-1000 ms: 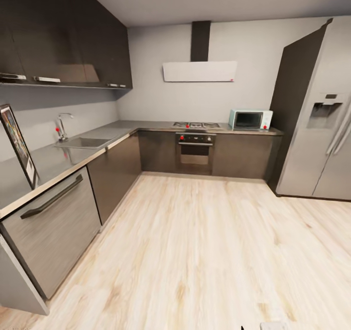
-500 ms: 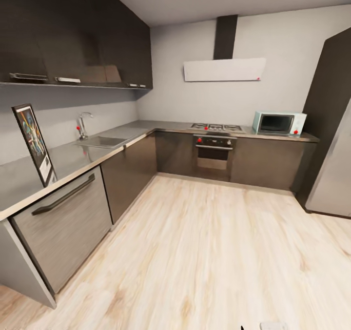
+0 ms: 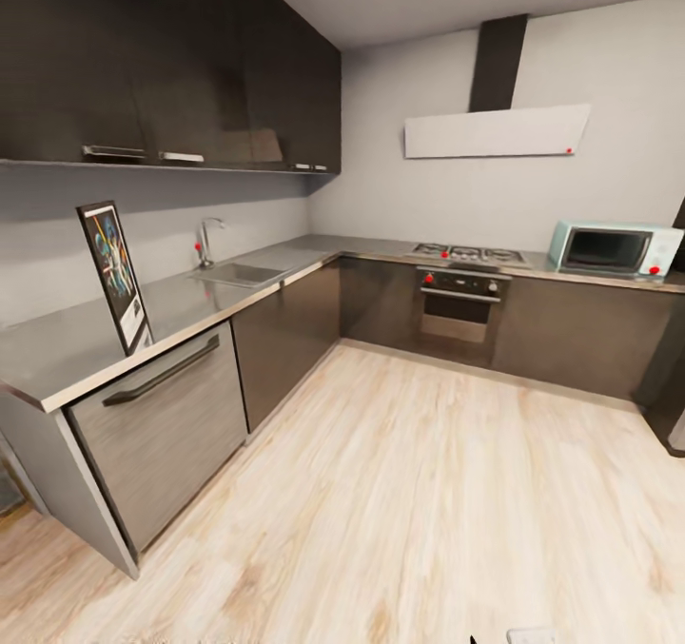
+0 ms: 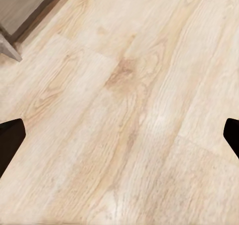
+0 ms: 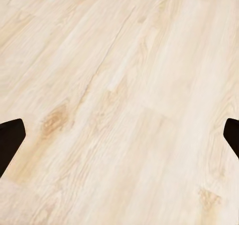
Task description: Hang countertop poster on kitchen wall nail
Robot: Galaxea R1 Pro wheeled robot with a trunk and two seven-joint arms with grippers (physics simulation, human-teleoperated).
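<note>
Our head camera looks across an L-shaped kitchen where the upright, black-framed rectangular poster [image 3: 116,276], with colourful figures on a dark ground inside a white border, stands on its lower edge on the long smooth grey kitchen countertop [image 3: 67,344], leaning back toward the grey wall. It sits on the near stretch of the counter, above a brushed-steel appliance front with a dark bar handle [image 3: 162,420], well apart from both of our grippers.

Farther along the same counter we see the inset steel sink [image 3: 238,274] with its curved tap [image 3: 205,242], then the gas hob [image 3: 468,254] over a dark built-in oven with red knobs [image 3: 460,302], and a pale mint microwave [image 3: 615,248] at the far end. Dark glossy wall cabinets [image 3: 171,64] hang over the poster's side of the counter, and a flat white extractor hood [image 3: 497,131] is mounted above the hob.

Our left gripper [image 4: 119,135] hangs spread wide over the pale wood-plank floor [image 3: 428,511], one dark fingertip [image 4: 10,140] at each edge of its wrist view, holding nothing; a corner of grey cabinet base [image 4: 22,10] lies ahead of it. Our right gripper [image 5: 119,135] is likewise spread wide over bare planks, empty.
</note>
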